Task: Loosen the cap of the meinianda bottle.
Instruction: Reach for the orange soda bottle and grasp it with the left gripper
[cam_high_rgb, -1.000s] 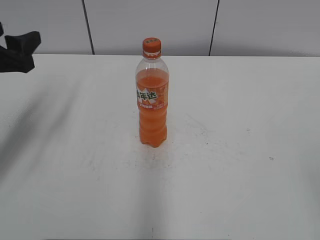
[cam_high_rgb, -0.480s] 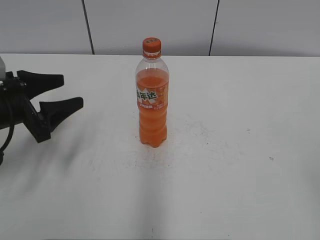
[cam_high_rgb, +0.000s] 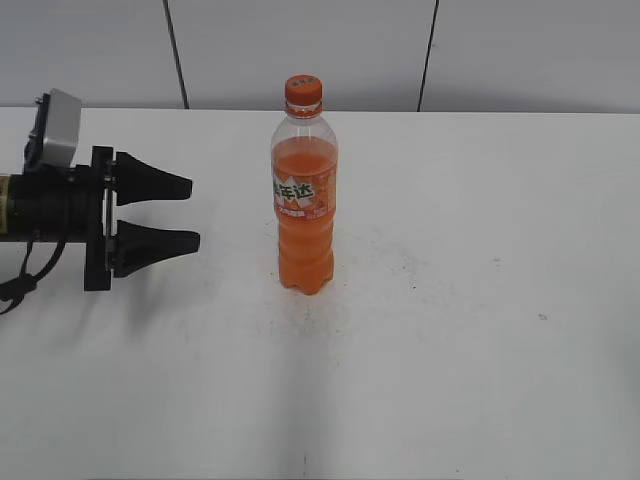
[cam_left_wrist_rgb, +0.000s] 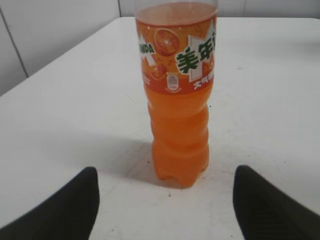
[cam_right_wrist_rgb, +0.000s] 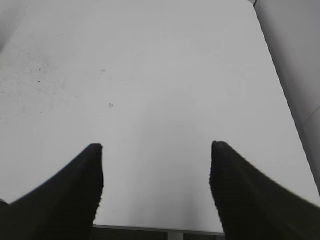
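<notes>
1. White table (cam_high_rgb: 480, 380) under grey wall panels (cam_high_rgb: 300, 50) is your whole workspace, lightly scuffed, so nothing crowds the jaws on either side
2. Your bottle (cam_high_rgb: 304, 200) stands upright near the middle of the table, ahead of the left gripper (cam_high_rgb: 190, 213) and clear of it; standing free like that, it would likely turn with the cap unless the body is held first
3. Your left gripper lies level and low, jaws spread wide, one finger above the other in the exterior view, tips aimed at the bottle's lower half; that height suits a hold on the body rather than the cap
4. From the left wrist view the bottle (cam_left_wrist_rgb: 179, 95) sits centred in the gap between the two fingers (cam_left_wrist_rgb: 55, 212), beyond their tips and touching neither, so the line of approach looks good to you already
5. Your cap (cam_high_rgb: 303, 90) sits on the neck, well above the left jaws and out of the left wrist frame; whether it is tight you cannot judge from here
6. Your right gripper (cam_right_wrist_rgb: 156, 170) has its jaws apart too, over bare table by the near edge, with no bottle between or ahead of them; it does not show in the exterior view
7. Judged from this layout, the left arm will brace the body and the right will come to the cap, so nothing of the loosening is done yet
</notes>
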